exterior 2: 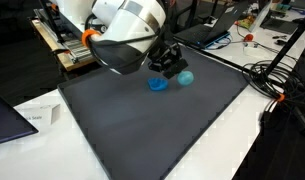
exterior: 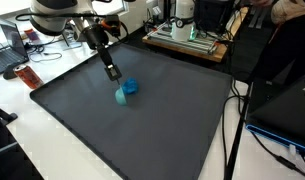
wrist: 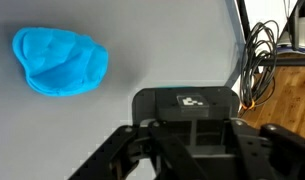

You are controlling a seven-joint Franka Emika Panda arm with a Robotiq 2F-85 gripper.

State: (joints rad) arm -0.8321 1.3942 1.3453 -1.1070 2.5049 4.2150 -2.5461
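Blue lump (wrist: 60, 62), crumpled-looking, lies on the dark grey mat (exterior: 142, 130) that covers most of the white desk (exterior: 52, 150). In both exterior views it sits towards the far half of the mat, with a paler cyan piece (exterior: 121, 96) just beside it. Touching or narrowly apart: cannot tell.

Gripper (exterior: 113, 74) hangs some way above the mat, close to the 2 pieces. In the wrist view the lump is off to 1 side of the gripper body, not centred under it. Jaws: fingertips are out of frame in the wrist view and too small in the exterior views, so I cannot tell whether they stand apart or together. The cyan piece is on the mat below them.

Risks, as judged from here:
1. Offset. A straight descent would likely land beside the lump, or clip its edge and shove it across the mat.
2. Neighbour. The pieces are so close that gripping the cyan piece may knock the lump away.
3. Material. If the lump is soft, a grip on a fold could slip off.
4. Depth. The gripper is not yet low, but a descent that overshoots would press fingertips into the mat.
5. Cables (wrist: 257, 60) lie past the mat edge; a wide swing that way could snag them.
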